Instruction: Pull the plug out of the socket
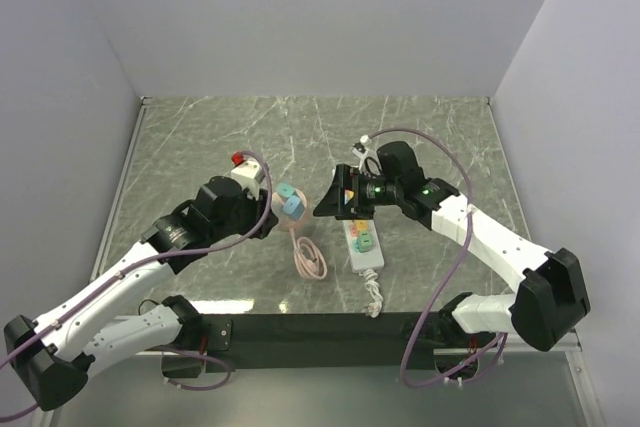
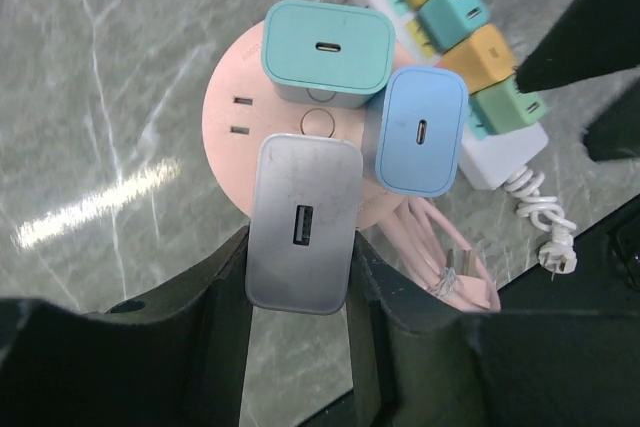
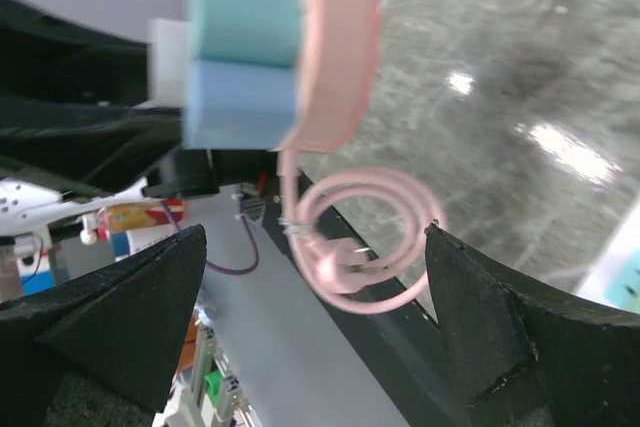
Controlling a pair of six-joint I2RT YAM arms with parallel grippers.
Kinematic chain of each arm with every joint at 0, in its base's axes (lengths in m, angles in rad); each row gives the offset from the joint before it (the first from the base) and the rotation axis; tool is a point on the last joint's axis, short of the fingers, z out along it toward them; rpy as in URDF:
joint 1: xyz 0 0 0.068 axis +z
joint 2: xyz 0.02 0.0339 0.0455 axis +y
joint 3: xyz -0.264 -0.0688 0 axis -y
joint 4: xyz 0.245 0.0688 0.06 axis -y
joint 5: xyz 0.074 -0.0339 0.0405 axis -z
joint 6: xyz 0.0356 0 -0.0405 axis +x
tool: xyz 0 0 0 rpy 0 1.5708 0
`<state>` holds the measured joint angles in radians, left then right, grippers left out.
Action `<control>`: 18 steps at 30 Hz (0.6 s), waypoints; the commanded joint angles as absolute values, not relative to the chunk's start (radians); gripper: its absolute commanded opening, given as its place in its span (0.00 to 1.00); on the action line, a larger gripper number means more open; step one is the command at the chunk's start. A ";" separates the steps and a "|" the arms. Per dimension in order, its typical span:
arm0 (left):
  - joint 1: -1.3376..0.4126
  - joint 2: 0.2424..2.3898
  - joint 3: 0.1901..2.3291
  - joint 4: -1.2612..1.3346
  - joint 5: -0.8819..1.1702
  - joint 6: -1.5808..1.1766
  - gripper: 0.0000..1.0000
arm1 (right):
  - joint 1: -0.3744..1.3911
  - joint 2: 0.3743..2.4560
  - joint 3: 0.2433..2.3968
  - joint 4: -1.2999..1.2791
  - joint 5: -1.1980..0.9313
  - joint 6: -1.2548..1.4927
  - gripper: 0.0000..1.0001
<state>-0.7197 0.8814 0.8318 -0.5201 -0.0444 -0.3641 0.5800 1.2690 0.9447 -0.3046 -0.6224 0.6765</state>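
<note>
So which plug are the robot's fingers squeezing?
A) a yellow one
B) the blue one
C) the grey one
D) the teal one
C: in the left wrist view, the left gripper has one finger pressed on each side of the grey plug.

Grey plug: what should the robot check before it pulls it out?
1. Left gripper on both sides of the grey plug: ok.
2. Right gripper open: ok.
3. Right gripper holding the pink round socket steady: not ok, it grips nothing.
4. Teal plug and blue plug clear of that grip: ok.
5. Grip tight enough: cannot tell.
</note>
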 commanded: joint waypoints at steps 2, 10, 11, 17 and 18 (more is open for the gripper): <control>-0.721 0.908 0.862 -0.449 -0.115 -0.552 0.00 | 0.646 1.296 0.963 -0.169 -0.655 0.715 0.97; -0.721 1.020 0.971 -0.540 -0.296 -0.919 0.00 | 0.742 1.327 0.930 -0.079 -0.368 0.843 0.97; -0.721 1.016 0.976 -0.549 -0.311 -0.949 0.00 | 0.749 1.324 0.908 -0.071 -0.323 0.868 0.97; -0.721 0.969 0.923 -0.520 -0.318 -1.138 0.00 | 0.807 1.342 0.880 0.026 -0.144 0.945 0.96; -0.721 0.973 0.919 -0.529 -0.311 -1.175 0.00 | 0.810 1.367 0.890 0.029 -0.135 0.945 0.96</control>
<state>-0.7197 1.0149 0.8867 -0.6331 -0.2939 -1.0000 0.7910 1.3388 0.8715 -0.0772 -0.2459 0.8982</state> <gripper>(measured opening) 0.413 0.962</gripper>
